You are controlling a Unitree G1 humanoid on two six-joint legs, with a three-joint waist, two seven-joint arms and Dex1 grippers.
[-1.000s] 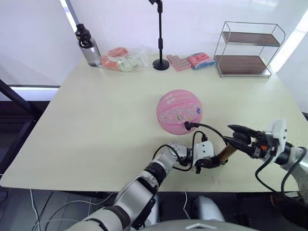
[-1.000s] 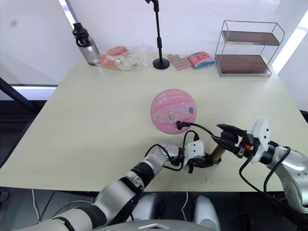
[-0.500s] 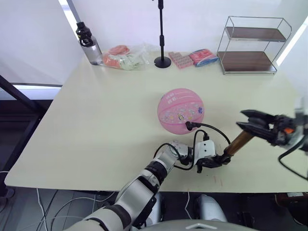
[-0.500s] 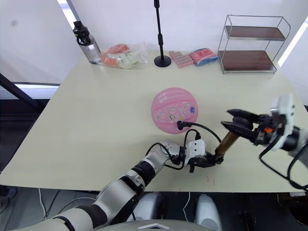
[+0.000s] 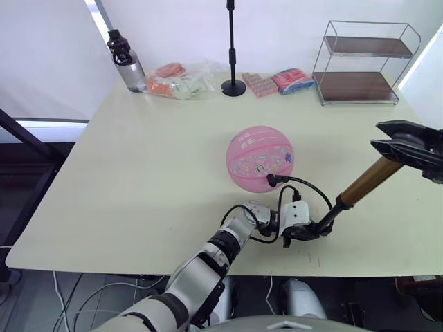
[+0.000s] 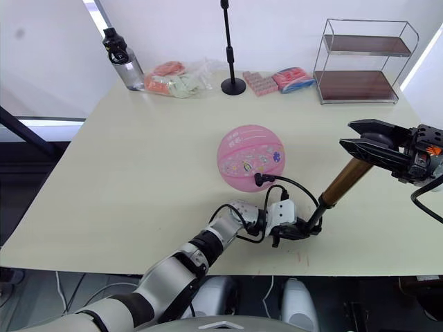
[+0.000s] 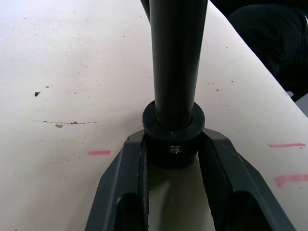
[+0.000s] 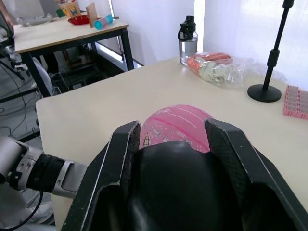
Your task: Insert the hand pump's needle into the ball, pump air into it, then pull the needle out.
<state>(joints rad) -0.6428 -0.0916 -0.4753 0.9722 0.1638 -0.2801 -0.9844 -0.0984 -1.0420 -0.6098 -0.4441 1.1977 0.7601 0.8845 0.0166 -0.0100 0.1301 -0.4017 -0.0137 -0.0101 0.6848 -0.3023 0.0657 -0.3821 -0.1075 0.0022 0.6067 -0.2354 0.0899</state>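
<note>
One pink ball (image 5: 259, 159) lies on the tabletop (image 5: 152, 166), with one hand pump (image 5: 346, 197) just beside it, nearer the robot. Beyond the ball, along the far edge, stand one dark-capped water bottle (image 5: 126, 62), one clear plastic bag of orange and pale items (image 5: 178, 81), one black microphone stand (image 5: 232, 48), one pink block-patterned pack (image 5: 261, 85), one pink-and-blue packet (image 5: 291, 79) and one two-tier wire shelf (image 5: 363, 62). Two tools show: left tool (image 5: 304, 232) and right tool (image 5: 401, 142).

On the cream table (image 5: 152, 166), at 11 o'clock, stands a dark-capped water bottle (image 5: 124, 62) beside a clear bag (image 5: 181, 81); microphone stand (image 5: 232, 48) at 12; 2-tier wire shelf (image 5: 363, 66) at 1.
</note>
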